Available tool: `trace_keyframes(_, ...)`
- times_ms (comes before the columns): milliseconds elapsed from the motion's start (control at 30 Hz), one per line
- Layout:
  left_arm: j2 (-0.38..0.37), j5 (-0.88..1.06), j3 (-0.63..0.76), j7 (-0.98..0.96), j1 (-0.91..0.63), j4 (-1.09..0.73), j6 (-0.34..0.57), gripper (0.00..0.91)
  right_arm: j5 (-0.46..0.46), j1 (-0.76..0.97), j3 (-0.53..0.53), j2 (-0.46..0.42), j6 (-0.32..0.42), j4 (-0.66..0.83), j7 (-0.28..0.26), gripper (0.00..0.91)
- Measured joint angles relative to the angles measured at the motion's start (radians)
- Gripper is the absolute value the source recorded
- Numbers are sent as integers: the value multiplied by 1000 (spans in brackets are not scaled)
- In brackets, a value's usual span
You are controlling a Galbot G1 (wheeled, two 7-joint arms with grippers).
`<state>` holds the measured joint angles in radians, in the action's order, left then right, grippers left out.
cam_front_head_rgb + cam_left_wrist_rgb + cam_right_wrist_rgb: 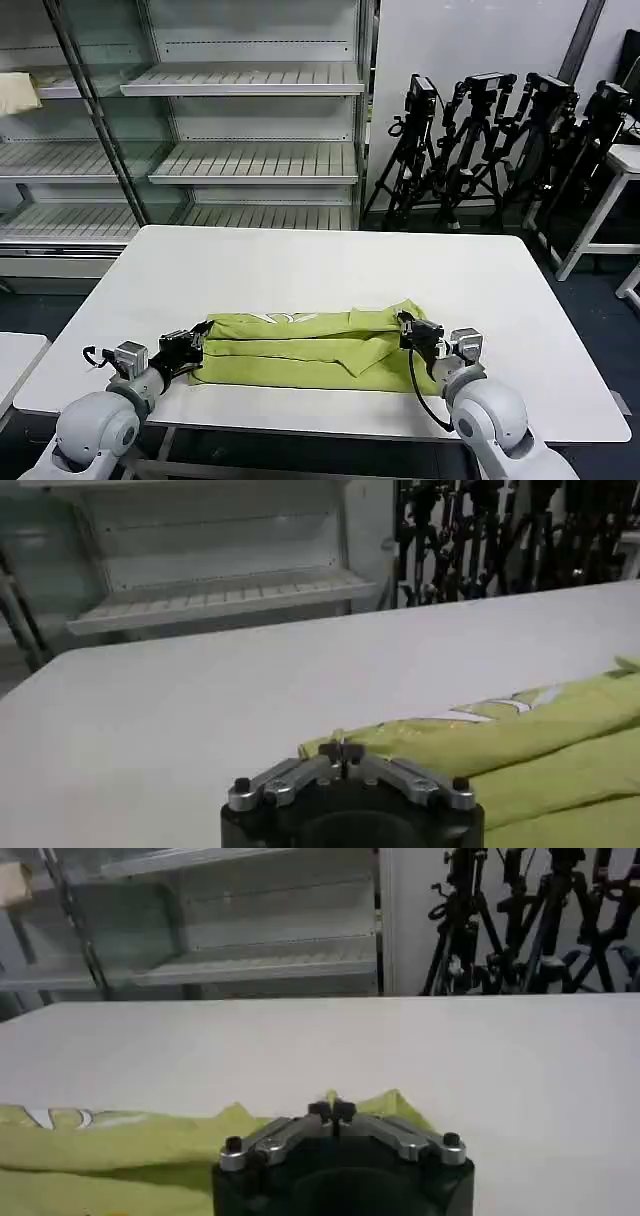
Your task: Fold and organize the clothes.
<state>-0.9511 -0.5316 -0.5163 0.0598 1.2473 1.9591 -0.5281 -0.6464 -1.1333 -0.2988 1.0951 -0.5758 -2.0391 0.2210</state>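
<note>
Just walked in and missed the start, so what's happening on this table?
The robot is folding a lime T-shirt on the white table. The shirt lies as a long band near the front edge, some white print showing on top. The left gripper is pinched shut on the band's left end, and the right gripper is pinched shut on its right end.

Both arms end in rounded, pale grey shells with silver metal blocks at the wrists. The left gripper (200, 343) and the right gripper (404, 324) are black, and a thin black cable loops down beside the right wrist. Seen from the wrists, each gripper has a black round body topped by two silver links fastened with black screws.
</note>
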Motion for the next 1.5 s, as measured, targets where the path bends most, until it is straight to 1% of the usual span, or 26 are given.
trace_keyframes(500, 6, 2, -23, 1, 31, 12, -2, 10, 7, -49, -11, 1, 2, -44, 0, 0)
trace_keyframes(533, 7, 3, -23, 1, 33, 12, -2, 20, 8, -51, -11, 2, 2, -44, 0, 0)
trace_keyframes(567, 7, 3, -23, 1, 35, 12, -2, 443, 11, -53, -11, 3, 3, -44, -1, 0)
trace_keyframes(600, 8, 4, -23, 1, 38, 13, -3, 907, 14, -54, -9, 4, 4, -44, -3, 474)
trace_keyframes(633, 8, 5, -23, 1, 40, 15, -4, 907, 16, -54, -8, 6, 4, -43, -5, 907)
trace_keyframes(833, 3, 25, -15, -7, 37, 12, -5, 907, 36, -65, -9, 5, 4, -42, -15, 907)
trace_keyframes(1033, -2, 24, -28, -29, 32, 22, -6, 907, 56, -84, -33, 0, 15, -65, -27, 907)
trace_keyframes(1200, -14, -45, -36, -81, 24, 63, -22, 907, 74, -107, -59, -1, 21, -93, -37, 907)
trace_keyframes(1500, -52, -134, 2, -234, 50, 88, -38, 907, 100, -121, -78, -3, 24, -117, -43, 907)
